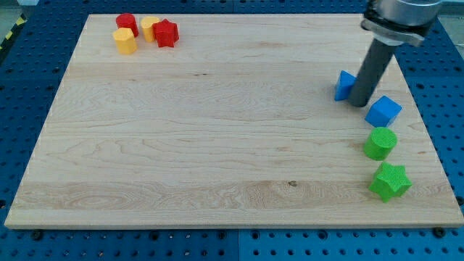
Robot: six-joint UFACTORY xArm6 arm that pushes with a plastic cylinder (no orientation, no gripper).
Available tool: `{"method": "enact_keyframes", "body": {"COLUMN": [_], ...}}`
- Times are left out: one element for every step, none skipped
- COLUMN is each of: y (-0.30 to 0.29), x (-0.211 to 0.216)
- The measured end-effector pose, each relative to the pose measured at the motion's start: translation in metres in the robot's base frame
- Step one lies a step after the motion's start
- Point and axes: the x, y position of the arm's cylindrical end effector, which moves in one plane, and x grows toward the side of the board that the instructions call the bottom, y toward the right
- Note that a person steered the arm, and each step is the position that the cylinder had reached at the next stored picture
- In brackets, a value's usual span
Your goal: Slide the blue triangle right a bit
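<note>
- My tip (359, 103) is resting on the wooden board (217, 145) near the view's right edge, in the upper half, with the dark rod rising from it toward the view's top right
- There is no gripper on this arm, so nothing is opening or closing; the rod is simply standing on the board
- The blue triangle (344, 85) is lying just at the view's left of the rod, touching it or nearly so, and the rod is covering the triangle's right side
- A blue cube (383, 111) is sitting just to the view's right of my tip and slightly lower, close but apart from the triangle
- A green cylinder (380, 143) is sitting below the cube, and a green star (390, 181) is sitting below that, near the board's lower right corner
- At the view's top left, four blocks are clustering together: a red cylinder (127, 23), a yellow cylinder (125, 40), a second yellow block (149, 27) and a red star (166, 33) next to the yellow cylinder
</note>
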Motion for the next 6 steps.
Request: {"method": "enact_keyframes", "body": {"y": [-0.051, -0.088, -0.087, -0.066, -0.051, -0.043], "x": [0.01, 0.01, 0.009, -0.011, -0.026, -0.026]}}
